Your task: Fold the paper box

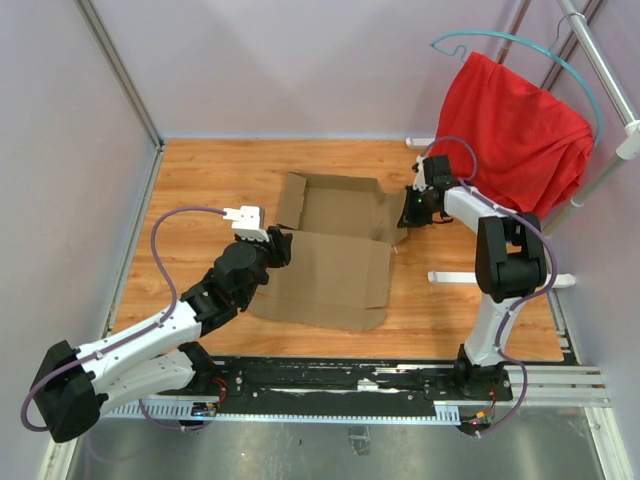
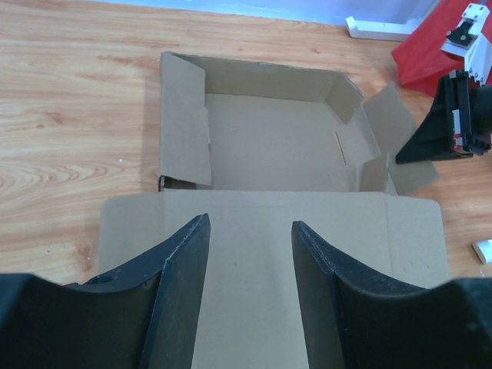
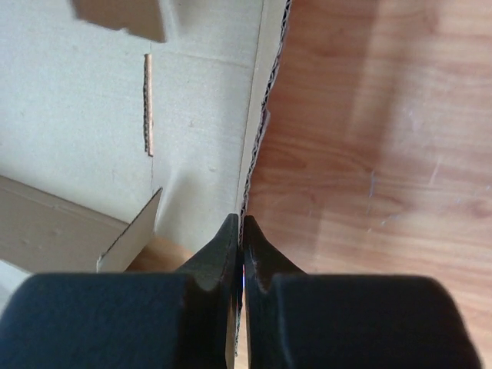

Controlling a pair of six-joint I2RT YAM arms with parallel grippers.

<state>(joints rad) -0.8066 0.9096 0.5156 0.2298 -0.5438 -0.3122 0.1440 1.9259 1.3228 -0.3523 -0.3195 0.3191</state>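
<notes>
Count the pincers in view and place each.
2. The left pincer hangs open over the paper box's near flat panel; the right pincer is shut on its right flap's edge.

The box [image 1: 335, 250] is lit brightly and evenly from above. Soft shadows are cast inside its left wall and on the table [image 1: 200, 180] just right of it, where a broad dim band is seen in the right wrist view. Its creases and cut edges are held sharp in all 3 views. In front of it, the left gripper [image 2: 250, 231] and right gripper [image 3: 242, 227] are rendered dark and blurred.
</notes>
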